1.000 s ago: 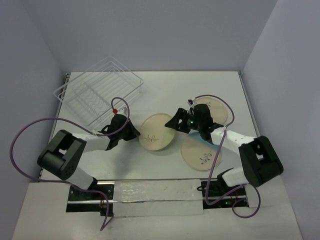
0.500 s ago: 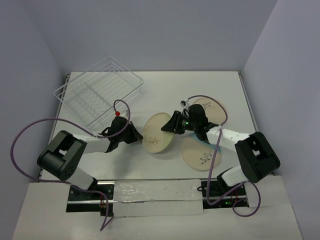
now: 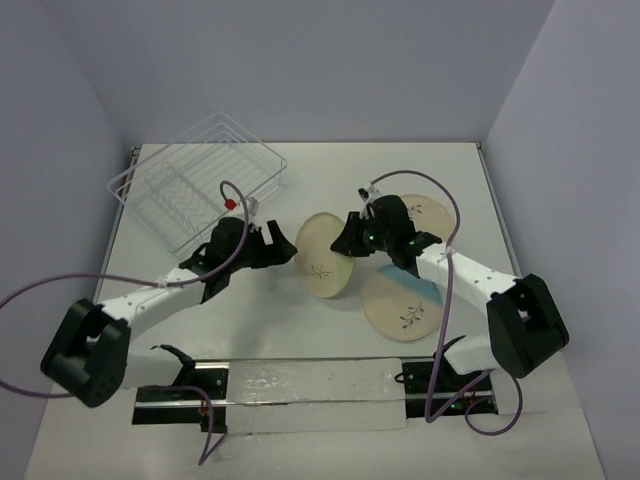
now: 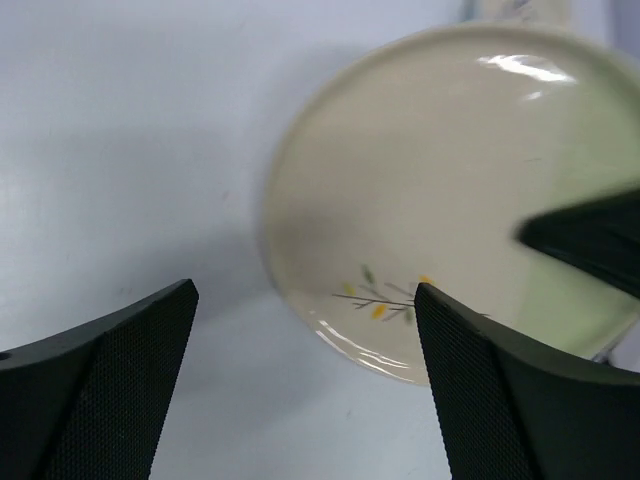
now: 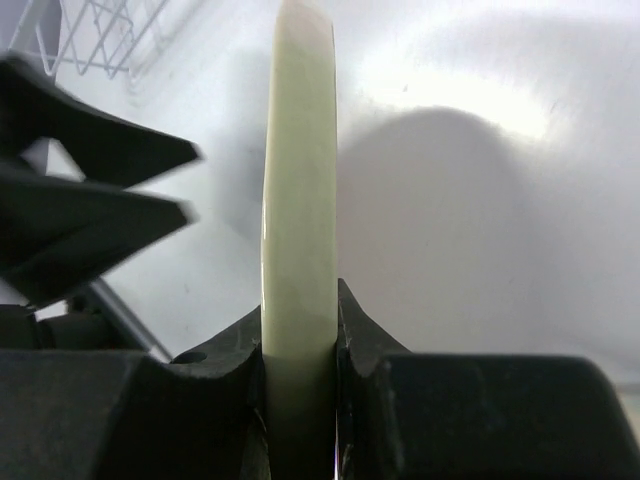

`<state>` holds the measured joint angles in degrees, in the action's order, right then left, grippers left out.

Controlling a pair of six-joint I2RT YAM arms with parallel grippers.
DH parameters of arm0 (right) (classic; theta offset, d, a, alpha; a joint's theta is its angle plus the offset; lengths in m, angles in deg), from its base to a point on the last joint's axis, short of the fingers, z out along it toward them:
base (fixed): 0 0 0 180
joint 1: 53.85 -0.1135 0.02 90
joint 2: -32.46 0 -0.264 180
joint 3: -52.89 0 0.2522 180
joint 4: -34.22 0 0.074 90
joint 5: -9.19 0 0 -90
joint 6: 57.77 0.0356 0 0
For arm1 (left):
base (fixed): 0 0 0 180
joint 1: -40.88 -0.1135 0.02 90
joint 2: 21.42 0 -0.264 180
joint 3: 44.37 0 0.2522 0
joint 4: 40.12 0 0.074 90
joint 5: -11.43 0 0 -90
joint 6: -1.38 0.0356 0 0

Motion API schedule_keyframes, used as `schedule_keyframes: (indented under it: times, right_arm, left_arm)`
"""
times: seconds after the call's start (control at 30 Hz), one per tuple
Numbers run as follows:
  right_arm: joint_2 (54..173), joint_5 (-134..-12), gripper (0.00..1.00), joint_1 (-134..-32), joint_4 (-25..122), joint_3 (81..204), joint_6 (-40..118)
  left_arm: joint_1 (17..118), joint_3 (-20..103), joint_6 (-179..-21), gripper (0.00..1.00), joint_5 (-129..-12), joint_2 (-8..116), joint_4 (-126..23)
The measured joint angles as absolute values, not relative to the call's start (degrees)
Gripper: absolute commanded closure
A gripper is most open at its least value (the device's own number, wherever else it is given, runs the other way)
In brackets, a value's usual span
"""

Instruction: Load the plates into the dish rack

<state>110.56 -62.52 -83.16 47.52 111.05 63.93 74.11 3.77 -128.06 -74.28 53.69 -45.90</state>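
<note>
The cream and pale green plate (image 3: 325,270) is tipped up off the table, its sprig face toward my left gripper. My right gripper (image 3: 347,240) is shut on its right rim. In the right wrist view the plate (image 5: 299,190) shows edge-on, pinched between the jaws of that gripper (image 5: 300,335). My left gripper (image 3: 285,248) stands open just left of the plate, not touching it. The left wrist view has the plate (image 4: 440,190) ahead of the wide-apart fingers (image 4: 110,380). A cream and blue plate (image 3: 402,308) lies flat near the front. Another plate (image 3: 432,213) lies behind the right arm. The dish rack (image 3: 198,183) stands at the back left.
Purple cables loop from both arms, one arching over the far plate and one at the table's left edge. Walls close in the table at the back and both sides. The rack's wire corner (image 5: 95,35) shows beyond the left gripper (image 5: 90,210).
My right gripper has shut on the cream and pale green plate's rim and tipped it up steeper. My left gripper has opened wide and moved up.
</note>
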Motion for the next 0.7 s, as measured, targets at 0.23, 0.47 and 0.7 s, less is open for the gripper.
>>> schedule_keyframes:
  times: [0.23, 0.47, 0.7]
  right_arm:
    - [109.7, -54.1, 1.00, -77.5, 52.1, 119.9, 51.7]
    - [107.9, -40.1, 1.00, -74.1, 55.5, 124.6, 39.4]
    - [107.8, -28.7, 1.00, -74.0, 62.0, 128.7, 28.3]
  left_arm:
    - [74.1, 13.5, -113.7, 0.01, -71.4, 41.6, -46.1]
    - [74.2, 28.4, -95.8, 0.01, -60.3, 46.7, -47.0]
    - [74.1, 40.7, -85.2, 0.01, -50.4, 58.4, -52.4]
